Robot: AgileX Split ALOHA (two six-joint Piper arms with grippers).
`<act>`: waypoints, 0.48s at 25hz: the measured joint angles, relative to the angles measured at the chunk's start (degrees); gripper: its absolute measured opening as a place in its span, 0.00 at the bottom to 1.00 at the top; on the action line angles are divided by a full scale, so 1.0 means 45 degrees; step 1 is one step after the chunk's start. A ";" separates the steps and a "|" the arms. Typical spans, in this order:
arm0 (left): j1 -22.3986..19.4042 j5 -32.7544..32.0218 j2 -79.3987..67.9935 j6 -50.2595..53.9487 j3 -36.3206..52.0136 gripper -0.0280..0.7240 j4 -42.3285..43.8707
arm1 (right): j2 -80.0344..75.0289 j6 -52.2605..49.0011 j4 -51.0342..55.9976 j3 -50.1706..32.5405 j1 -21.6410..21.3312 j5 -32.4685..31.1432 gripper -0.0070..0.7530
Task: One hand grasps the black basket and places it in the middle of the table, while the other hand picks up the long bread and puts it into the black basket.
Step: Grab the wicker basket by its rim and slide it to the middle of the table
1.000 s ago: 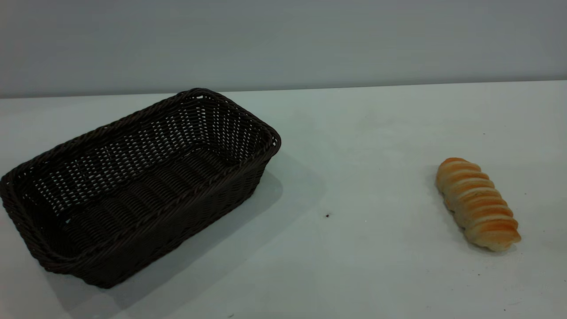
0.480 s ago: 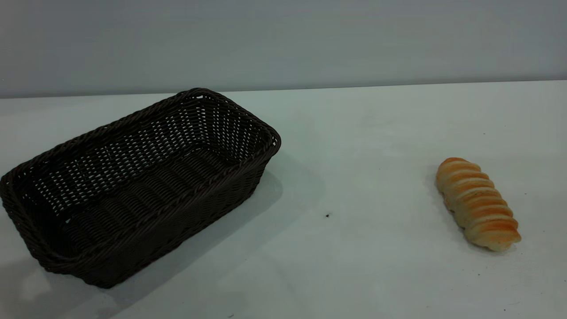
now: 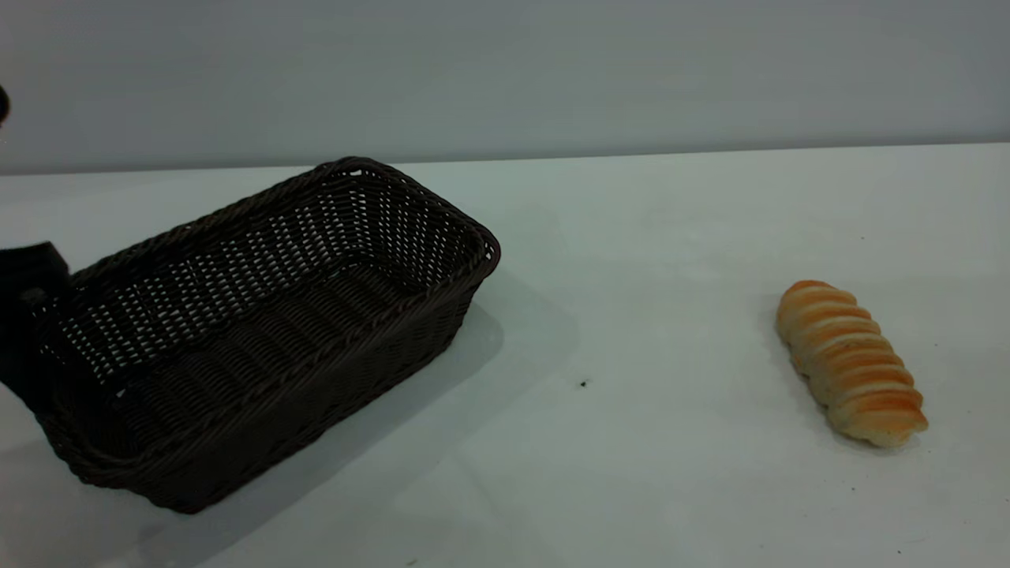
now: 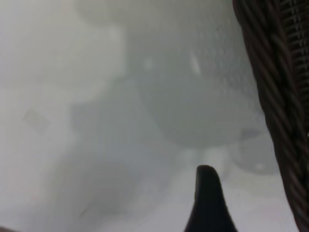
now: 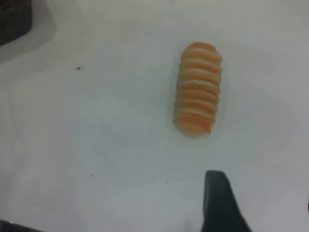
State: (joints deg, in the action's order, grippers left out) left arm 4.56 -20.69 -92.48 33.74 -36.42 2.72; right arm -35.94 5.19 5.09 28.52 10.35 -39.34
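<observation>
Here one black basket (image 3: 260, 331) (unfilled), one long bread (image 3: 852, 363).

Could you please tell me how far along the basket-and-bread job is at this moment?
Nothing is finished yet. The black basket sits at the table's left side, not the middle, and is empty. The left hand is at its left end, with no grasp visible. The long bread lies untouched at the right; the right hand hovers above the table near it. Left: grasp and centre the basket, then load the bread.

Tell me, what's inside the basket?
Nothing shows inside the basket; its woven floor looks bare. The near wall hides a strip of floor. The bread lies on the table.
</observation>
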 joint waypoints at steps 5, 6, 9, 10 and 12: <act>0.0000 0.0231 -0.0883 0.0032 -0.0657 0.80 -0.0031 | 0.0000 0.0000 0.0014 0.0000 0.0000 0.0101 0.55; 0.0000 0.0260 -0.1067 0.0032 -0.0809 0.80 -0.0038 | 0.0000 0.0000 0.0025 0.0000 0.0000 0.0101 0.55; 0.0000 0.0326 -0.1567 0.0057 -0.1208 0.80 -0.0235 | 0.0000 0.0000 0.0025 0.0000 0.0000 0.0141 0.55; 0.0000 0.0330 -0.1766 0.0057 -0.1333 0.80 -0.0327 | 0.0000 0.0000 0.0025 0.0000 0.0000 0.0157 0.55; 0.0000 0.0358 -0.2128 0.0057 -0.1520 0.80 -0.0413 | 0.0000 0.0000 0.0025 0.0000 0.0000 0.0157 0.55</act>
State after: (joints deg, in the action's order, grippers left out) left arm 4.56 -19.07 -102.05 34.00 -43.26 0.86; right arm -35.94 5.19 5.20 28.52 10.35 -38.63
